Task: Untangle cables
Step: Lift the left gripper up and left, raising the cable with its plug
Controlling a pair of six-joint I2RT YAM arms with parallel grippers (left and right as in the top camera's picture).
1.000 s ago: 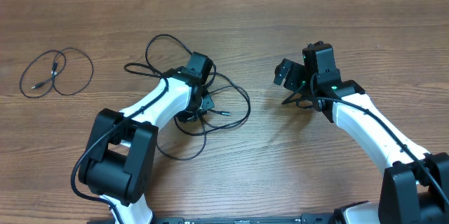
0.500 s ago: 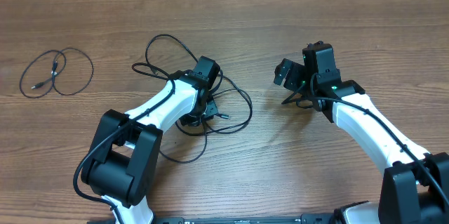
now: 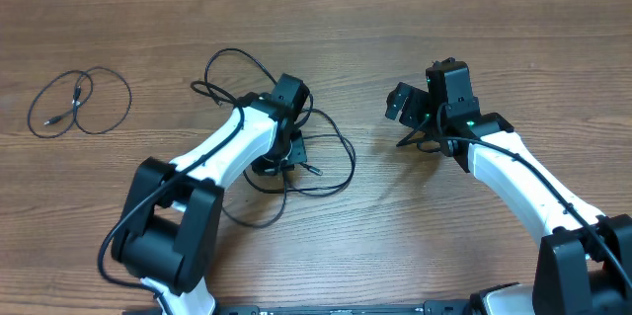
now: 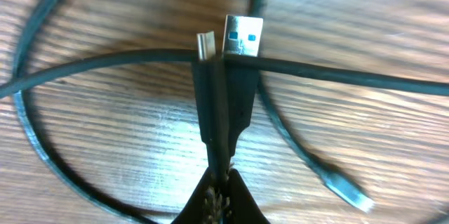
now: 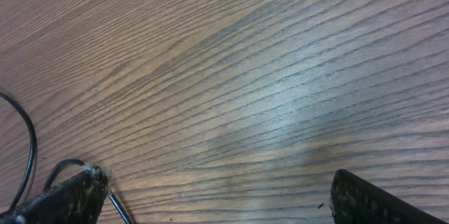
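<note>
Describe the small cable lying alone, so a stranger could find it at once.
Look at the wooden table from above, then go to its far left, away from both arms. There the small cable lies in two loose loops, apart from the tangled cables at the left gripper.

Layout on the table [image 3: 395,19]
A tangled cable bundle [image 3: 233,52] is laid left of centre; a small cable loop [image 3: 77,98] is set well apart, near the left edge.

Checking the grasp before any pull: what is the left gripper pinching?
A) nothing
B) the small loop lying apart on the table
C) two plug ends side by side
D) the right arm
C: the left wrist view shows the left gripper shut on two plug ends, side by side over a crossing cable.
</note>
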